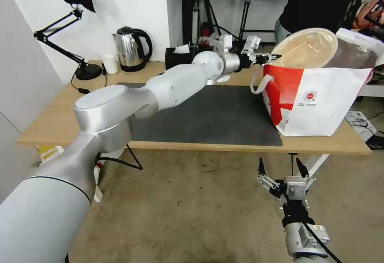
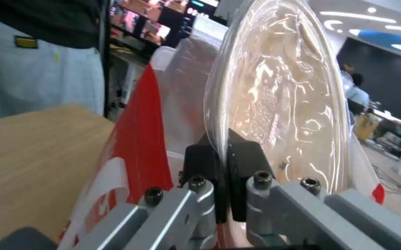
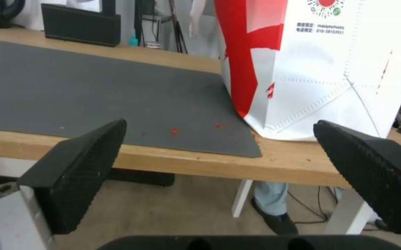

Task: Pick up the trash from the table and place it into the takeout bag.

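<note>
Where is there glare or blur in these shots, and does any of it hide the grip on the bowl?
Left wrist view: ceiling-light glare streaks the tan bowl, yet the left gripper pinching its rim stays clear; the room behind is soft. Head view: even light, edges bowed. Right wrist view: the right gripper's near fingers look soft, the takeout bag sharp.

1 tan bowl (image 1: 306, 49), 1 takeout bag (image 1: 320, 103), 1 table (image 1: 52, 123)

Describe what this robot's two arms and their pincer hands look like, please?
The arms are smooth silver-grey shells with round joints. The left gripper is silver metal with black bolts and black fingers. The right gripper has two pointed black fingers with textured pads, on silver links; a black cable runs along its wrist.
</note>
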Motion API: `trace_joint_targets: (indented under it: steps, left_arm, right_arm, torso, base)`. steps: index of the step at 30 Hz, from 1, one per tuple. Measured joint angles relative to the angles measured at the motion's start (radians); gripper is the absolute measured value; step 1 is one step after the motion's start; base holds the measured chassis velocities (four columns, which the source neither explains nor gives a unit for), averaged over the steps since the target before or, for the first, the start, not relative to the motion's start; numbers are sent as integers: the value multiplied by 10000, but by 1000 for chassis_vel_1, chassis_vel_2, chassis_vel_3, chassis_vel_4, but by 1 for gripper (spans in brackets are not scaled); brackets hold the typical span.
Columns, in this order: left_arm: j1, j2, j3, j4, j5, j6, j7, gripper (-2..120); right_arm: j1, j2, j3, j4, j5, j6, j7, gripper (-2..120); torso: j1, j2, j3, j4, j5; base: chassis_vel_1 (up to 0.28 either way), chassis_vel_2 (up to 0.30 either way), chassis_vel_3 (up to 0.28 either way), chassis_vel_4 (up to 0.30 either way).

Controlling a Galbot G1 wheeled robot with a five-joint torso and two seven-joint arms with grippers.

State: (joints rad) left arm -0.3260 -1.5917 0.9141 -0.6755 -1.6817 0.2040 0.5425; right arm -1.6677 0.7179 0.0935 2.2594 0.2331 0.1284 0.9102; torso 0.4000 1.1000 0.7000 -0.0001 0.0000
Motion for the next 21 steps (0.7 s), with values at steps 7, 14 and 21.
trace_joint_targets:
  steps: [7, 14, 21]
  left_arm:
    - [-55, -2, 42, 34, 241, 121, 453, 15]
    - [-76, 1, -63, 104, 250, 170, 473, 40]
    - [-86, -3, -34, 98, 256, 195, 475, 66]
  right_arm:
    - [0, 0, 0, -1, 0, 0, 0, 100]
    - [0, 0, 0, 0, 0, 0, 0, 100]
    - [-1, 0, 0, 0, 0, 0, 0, 100]
  torso:
    - [0, 0, 1, 0, 0]
    - [-1, 0, 0, 1, 0]
    - [0, 0, 0, 0, 0]
  base:
    - [0, 0, 0, 0]
    - [0, 0, 0, 0]
    - [0, 0, 0, 0]
